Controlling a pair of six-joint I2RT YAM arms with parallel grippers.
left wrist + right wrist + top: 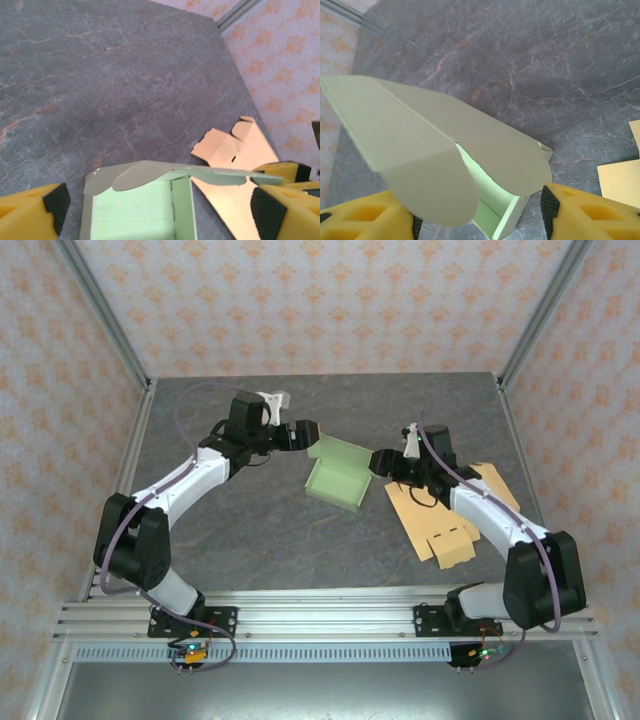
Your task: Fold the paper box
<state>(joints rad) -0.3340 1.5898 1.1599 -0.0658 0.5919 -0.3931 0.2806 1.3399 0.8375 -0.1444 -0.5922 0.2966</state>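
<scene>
The left gripper [303, 434] had its jaws spread wide, and its two black pads [56, 202] stood on both sides of the far end of the one green paper box [335, 472], without touching it. The right gripper [384, 462] was at the right edge of the same box, with jaws also apart. One pad [547, 202] was just beside the box wall, and the other was hidden behind a rounded flap, so I could not tell if it touched.

The box lay half folded near the middle of the table [250, 530], between the two grippers, with its lid tilted up. To the right, under the right arm, lay flat tan cardboard blanks [440, 530]. There seemed to be two, but the arm covered the place where they met.
</scene>
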